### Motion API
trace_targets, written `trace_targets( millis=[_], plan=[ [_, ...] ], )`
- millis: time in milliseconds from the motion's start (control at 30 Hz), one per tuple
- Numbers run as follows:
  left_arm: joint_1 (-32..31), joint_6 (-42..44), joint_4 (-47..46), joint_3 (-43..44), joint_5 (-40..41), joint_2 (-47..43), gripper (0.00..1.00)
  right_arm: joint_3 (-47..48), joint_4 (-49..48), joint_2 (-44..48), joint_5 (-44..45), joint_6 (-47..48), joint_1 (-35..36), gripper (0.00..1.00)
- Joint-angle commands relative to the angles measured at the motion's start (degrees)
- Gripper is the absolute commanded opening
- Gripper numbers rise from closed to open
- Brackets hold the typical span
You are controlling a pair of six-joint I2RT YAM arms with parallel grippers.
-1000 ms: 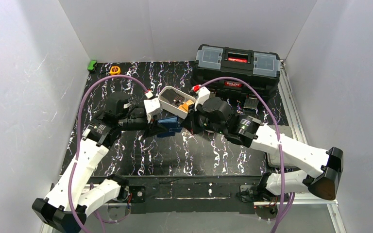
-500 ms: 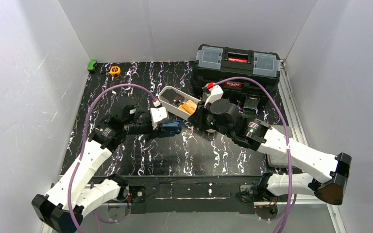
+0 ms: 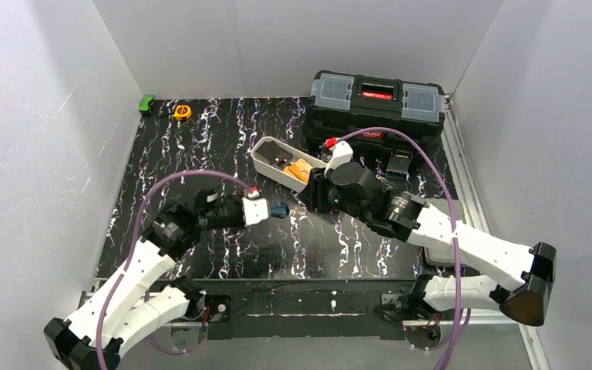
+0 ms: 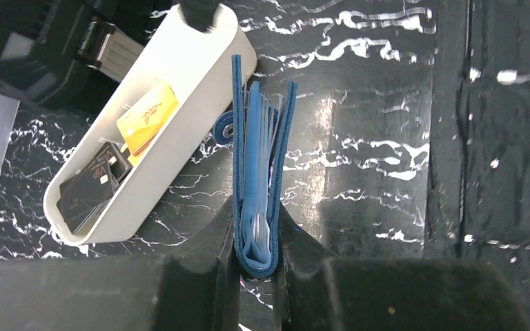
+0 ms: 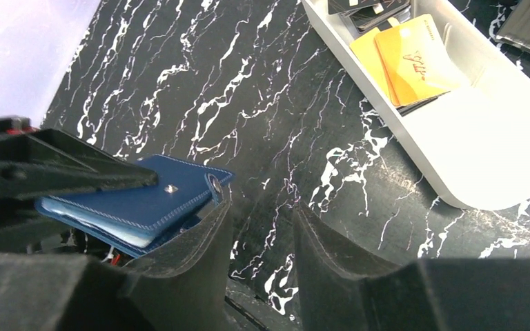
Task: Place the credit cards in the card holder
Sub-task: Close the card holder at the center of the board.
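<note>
The card holder [image 4: 259,172], navy outside and lighter blue inside, is seen edge-on, slightly parted, with my left gripper [image 4: 257,214] shut on its folded end. From above, the card holder [image 3: 280,210] hangs well above the marbled mat at my left gripper [image 3: 270,210]. My right gripper [image 5: 262,207] stands open with only mat between its fingers, just right of the card holder [image 5: 138,203]. Orange credit cards [image 5: 407,58] and dark credit cards [image 5: 369,10] lie in the white tray [image 5: 483,158]; the same orange credit cards [image 3: 301,169] show from above.
The white oblong tray [image 3: 266,163] lies diagonally at mid-table, close to my right gripper [image 3: 308,199]. A big black toolbox [image 3: 376,104] stands behind it. A yellow tape measure [image 3: 183,111] and a green object [image 3: 146,103] sit at the far left corner.
My right gripper has opened and drawn back to the right. My left arm has lowered the card holder a little.
</note>
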State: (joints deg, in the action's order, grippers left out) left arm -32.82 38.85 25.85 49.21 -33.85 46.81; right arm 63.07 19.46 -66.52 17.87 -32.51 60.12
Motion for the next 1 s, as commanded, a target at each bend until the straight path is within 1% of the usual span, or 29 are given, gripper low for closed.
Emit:
trace_targets(
  millis=[0, 100, 167, 267, 367, 400, 433, 500, 533, 567, 600, 633, 700, 800, 867, 967],
  plan=[
    [-4.16, 11.32, -8.80, -10.76, 3.76, -2.78, 0.00, 0.15, -0.14, 0.74, 2.84, 2.19, -0.16, 0.45],
    [-7.35, 19.95, -21.08, -23.09, 8.52, -4.02, 0.00, -1.55, 0.56, 2.00, 3.79, 1.05, -0.59, 0.46],
    [-8.59, 26.85, -28.73, -29.43, 10.23, -3.03, 0.00, -3.63, 0.58, 3.13, 4.12, 0.05, -0.70, 0.46],
    [-9.08, 32.74, -35.97, -33.60, 11.13, 2.53, 0.00, -5.99, 0.57, 4.80, 4.79, -0.86, -1.07, 0.46],
    [-9.26, 33.70, -43.38, -34.58, 13.93, 8.34, 0.00, -8.15, 0.41, 5.93, 4.91, -1.48, -1.84, 0.46],
    [-9.30, 33.21, -44.55, -34.54, 14.71, 9.66, 0.04, -8.73, 0.34, 6.04, 4.78, -1.51, -2.03, 0.46],
    [-9.51, 32.99, -44.65, -34.53, 15.37, 10.35, 0.12, -9.13, 0.31, 6.09, 4.62, -1.58, -2.29, 0.46],
    [-10.22, 33.40, -43.08, -35.37, 16.01, 9.47, 0.22, -9.88, 0.34, 5.82, 3.95, -1.53, -2.89, 0.46],
    [-10.49, 33.77, -41.38, -36.02, 15.96, 8.20, 0.32, -10.08, 0.35, 5.61, 3.64, -1.40, -3.28, 0.46],
    [-10.73, 33.98, -39.48, -36.63, 15.94, 6.43, 0.56, -10.12, 0.40, 5.43, 3.28, -1.24, -3.60, 0.46],
    [-10.86, 34.01, -37.17, -37.25, 15.80, 4.62, 0.91, -10.36, 0.36, 5.33, 3.02, -0.97, -3.97, 0.46],
    [-10.91, 33.99, -34.83, -37.73, 15.42, 2.59, 0.97, -10.55, 0.17, 5.09, 2.53, -0.79, -4.34, 0.47],
    [-10.99, 33.35, -30.25, -38.45, 14.38, -1.88, 0.98, -10.68, -0.35, 4.34, 1.45, -0.36, -5.09, 0.47],
    [-11.00, 30.17, -26.59, -38.21, 14.06, -7.98, 0.98, -10.52, -1.13, 2.74, -0.50, 0.40, -5.93, 0.48],
    [-11.03, 26.42, -21.10, -35.55, 15.12, -9.35, 0.98, -10.11, -2.10, 0.83, -1.74, 1.15, -6.21, 0.48],
    [-11.01, 18.71, -12.00, -28.51, 15.98, -9.00, 0.98, -8.88, -3.86, -2.81, -4.09, 2.46, -6.41, 0.48]
  ],
)
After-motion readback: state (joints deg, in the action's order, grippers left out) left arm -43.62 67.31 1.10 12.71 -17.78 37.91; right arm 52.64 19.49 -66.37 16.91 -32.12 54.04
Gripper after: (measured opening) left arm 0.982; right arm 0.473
